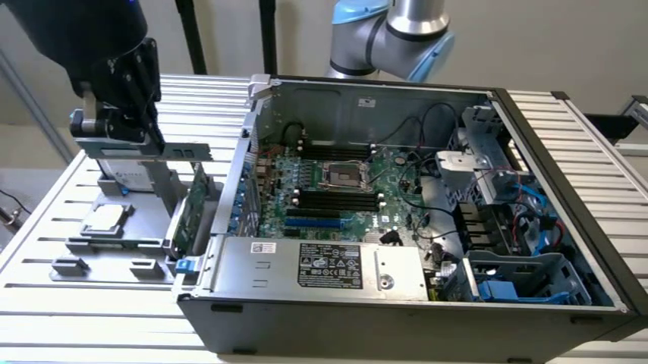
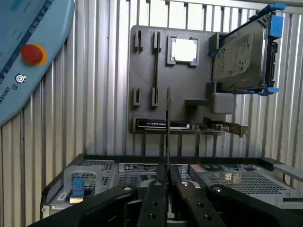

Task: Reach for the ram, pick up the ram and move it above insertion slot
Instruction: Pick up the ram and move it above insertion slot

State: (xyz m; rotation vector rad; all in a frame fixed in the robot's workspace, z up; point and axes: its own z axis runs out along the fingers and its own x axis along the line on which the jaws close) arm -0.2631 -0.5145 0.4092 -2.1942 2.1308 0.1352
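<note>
The pincer [image 2: 167,187] is clenching the ram [image 2: 168,125] edge-on, holding it above the grey tray [image 2: 147,75], beside the open case [image 1: 426,303]. Tray holding a drive [image 2: 241,54].

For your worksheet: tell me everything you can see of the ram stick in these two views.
The ram is a long, narrow, flat stick that looks greyish-green. It is clamped at its upper edge by the gripper and held roughly level. In the wrist view it appears edge-on, as a thin dark strip running out from between the fingers. It sits outside the open computer case, on the exterior view's left, above the grey fixture plate. Its chips are too small to make out.
</note>
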